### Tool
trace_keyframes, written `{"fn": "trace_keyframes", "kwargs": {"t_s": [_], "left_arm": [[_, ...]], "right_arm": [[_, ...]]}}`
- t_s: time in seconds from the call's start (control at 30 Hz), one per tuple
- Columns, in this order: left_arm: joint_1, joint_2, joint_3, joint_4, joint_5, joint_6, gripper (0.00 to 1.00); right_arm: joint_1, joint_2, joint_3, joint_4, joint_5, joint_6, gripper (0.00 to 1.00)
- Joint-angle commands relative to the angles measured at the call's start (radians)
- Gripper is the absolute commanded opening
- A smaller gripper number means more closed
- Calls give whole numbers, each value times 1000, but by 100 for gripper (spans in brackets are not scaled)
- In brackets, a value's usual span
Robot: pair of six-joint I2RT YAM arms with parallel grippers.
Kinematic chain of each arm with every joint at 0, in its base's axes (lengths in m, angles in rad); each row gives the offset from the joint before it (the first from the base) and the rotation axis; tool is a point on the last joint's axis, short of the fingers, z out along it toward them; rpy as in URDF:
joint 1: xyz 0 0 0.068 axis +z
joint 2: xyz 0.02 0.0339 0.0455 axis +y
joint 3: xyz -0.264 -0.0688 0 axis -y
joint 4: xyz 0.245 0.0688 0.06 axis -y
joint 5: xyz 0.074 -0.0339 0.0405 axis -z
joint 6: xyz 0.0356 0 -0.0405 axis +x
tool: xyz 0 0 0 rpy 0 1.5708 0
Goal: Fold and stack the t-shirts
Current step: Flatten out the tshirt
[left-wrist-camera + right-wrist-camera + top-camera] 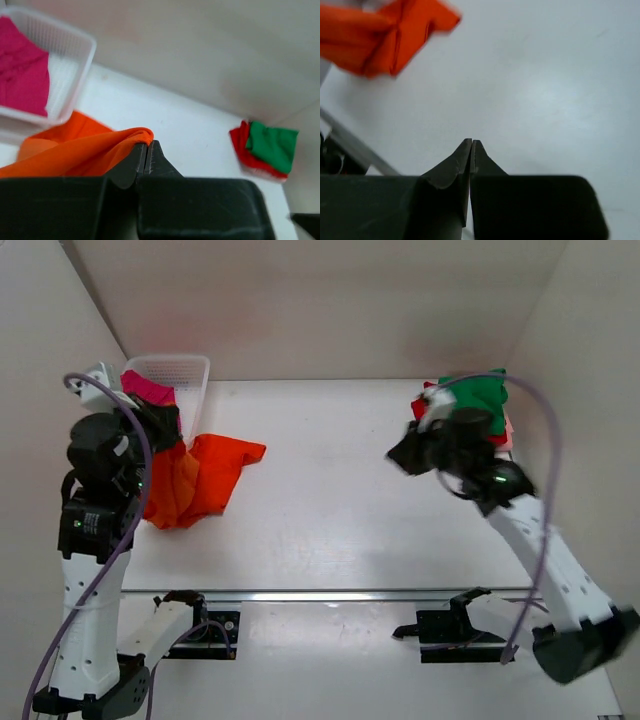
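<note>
The orange t-shirt (200, 478) hangs crumpled at the table's left, beside the basket; it also shows in the left wrist view (75, 150) and the right wrist view (385, 35). My left gripper (146, 145) is shut on a fold of it and holds it lifted; in the top view the left gripper (168, 435) is above the shirt's left part. A magenta pink t-shirt (148, 390) lies in the basket. Green (478, 395) and red (242, 145) t-shirts are stacked at the far right. My right gripper (471, 142) is shut and empty, above bare table near the stack (408, 455).
A white mesh basket (190, 375) stands at the far left against the back wall. White walls enclose the table on three sides. A metal rail (330, 595) runs along the near edge by the arm bases.
</note>
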Motion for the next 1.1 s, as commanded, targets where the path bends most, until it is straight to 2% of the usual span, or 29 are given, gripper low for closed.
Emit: {"fn": "trace_keyframes", "kwargs": {"t_s": [0.0,0.03,0.07,0.1,0.13,0.23,0.3,0.37,0.47,0.5,0.6,0.8,0.9,1.07], "left_arm": [[1,-48,-136,38,58,-7,0],[4,-61,-174,36,58,-2,0],[-2,-82,-210,17,51,10,0],[-2,-88,-219,16,46,15,0],[-2,-95,-227,15,39,16,0],[6,-113,-254,9,16,27,0],[8,-109,-239,-14,-24,39,0],[6,-105,-228,-49,-78,42,0],[7,-130,-208,-59,-257,58,0],[6,-148,-208,-56,-297,52,0],[0,-199,-205,-22,-435,73,0],[-11,-205,-224,-14,-484,107,0],[-8,-220,-256,-4,-488,108,0],[-11,-236,-281,10,-483,117,0]], "right_arm": [[193,143,-179,179,-8,112,0],[245,201,-225,275,-17,154,3],[325,339,-238,405,-30,217,21],[344,380,-238,431,-42,218,21],[359,416,-214,474,-54,240,27],[430,606,-79,552,-66,259,57],[468,741,12,575,-88,285,57],[497,831,107,650,-119,326,48],[525,982,254,700,-177,348,38],[525,1040,289,700,-188,337,35],[537,1173,540,645,-267,313,31],[519,1499,1024,494,-359,363,32],[525,1622,1164,477,-386,394,31],[517,1737,1206,563,-410,455,35]]}}
